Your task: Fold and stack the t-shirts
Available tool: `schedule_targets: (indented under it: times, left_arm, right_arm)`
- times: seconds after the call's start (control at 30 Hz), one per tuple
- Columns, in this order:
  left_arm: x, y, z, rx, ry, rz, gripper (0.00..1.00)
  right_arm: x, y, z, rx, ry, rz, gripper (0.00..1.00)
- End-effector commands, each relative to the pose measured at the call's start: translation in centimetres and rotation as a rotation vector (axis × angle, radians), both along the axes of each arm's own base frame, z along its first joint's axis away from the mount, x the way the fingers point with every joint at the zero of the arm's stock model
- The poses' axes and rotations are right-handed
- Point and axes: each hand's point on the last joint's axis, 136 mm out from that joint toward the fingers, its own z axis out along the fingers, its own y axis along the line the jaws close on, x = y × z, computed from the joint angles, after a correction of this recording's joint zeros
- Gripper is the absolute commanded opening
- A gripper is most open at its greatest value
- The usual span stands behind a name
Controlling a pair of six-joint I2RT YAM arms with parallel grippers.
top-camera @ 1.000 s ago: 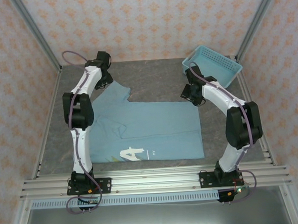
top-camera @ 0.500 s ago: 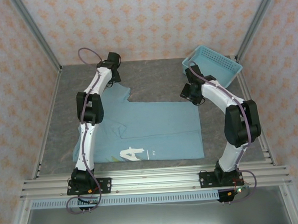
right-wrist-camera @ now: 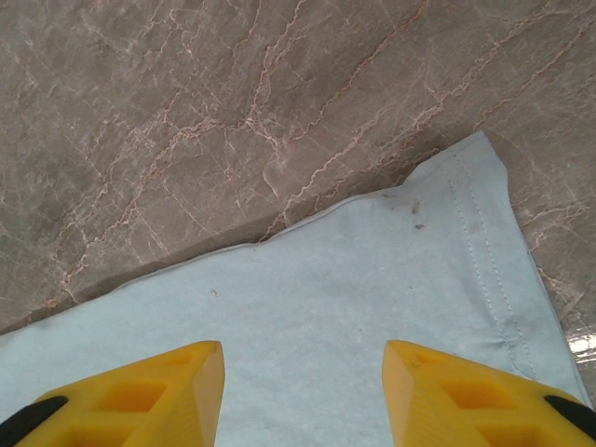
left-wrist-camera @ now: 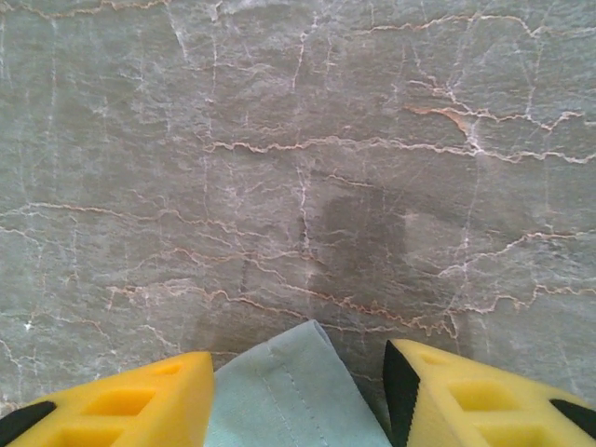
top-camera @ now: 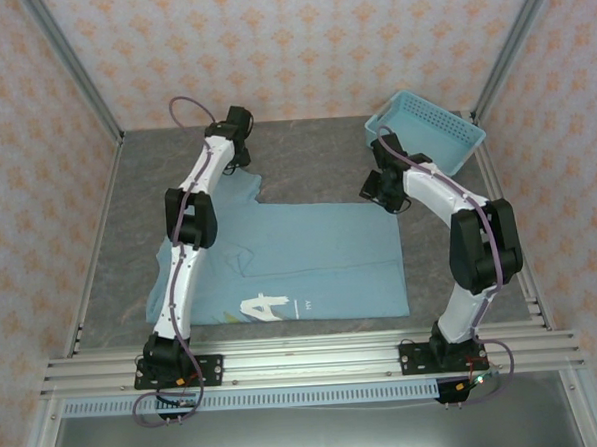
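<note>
Grey marbled desk (top-camera: 316, 168) is overlaid by the t-shirt (top-camera: 310, 253), spread flat, long axis left to right. Its far-left tip is straddled by the left claw (left-wrist-camera: 300, 377), and its far-right corner is found just ahead of the right claw (right-wrist-camera: 303, 372); both are parted, nothing gripped.

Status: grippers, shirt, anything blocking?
T-shirt spread flat. Left gripper open astride sleeve corner. Right gripper open over far right corner. Basket apart from cloth.

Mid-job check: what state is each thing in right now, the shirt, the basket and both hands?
t-shirt: spread on the table, not yet folded small.
basket: at the far right corner, looks empty.
left hand: open, astride the shirt's far left tip, not pinching it.
right hand: open, over the shirt's far right corner.
</note>
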Motion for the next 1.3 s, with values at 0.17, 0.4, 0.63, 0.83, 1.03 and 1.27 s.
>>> schedule_targets:
  times: [0.17,0.4,0.63,0.83,1.03,1.27]
  left_arm:
    - [-4.8,0.8,-4.0,-0.023,0.221,0.044,0.27]
    - [-4.7,2.4,-1.9,0.017,0.190,0.072,0.04]
    - [-3.9,3.5,3.0,0.045,0.089,0.088,0.00]
    - [-4.0,3.2,5.2,0.004,0.052,0.089,0.00]
    - [-4.5,2.7,5.8,-0.031,0.055,0.088,0.00]
    - [-4.7,2.6,6.4,-0.035,0.048,0.078,0.00]
  right_arm:
    - [1.0,-1.1,-0.6,-0.003,-0.018,-0.090,0.48]
    - [2.1,-1.8,-1.1,0.004,-0.056,-0.172,0.49]
    - [3.2,-3.9,-2.2,-0.065,-0.096,-0.262,0.47]
    - [3.3,-5.3,-4.1,-0.141,-0.023,-0.313,0.47]
    - [3.2,-6.1,-5.9,-0.149,0.027,-0.326,0.46]
    - [2.7,-6.2,-7.4,-0.166,0.095,-0.332,0.32]
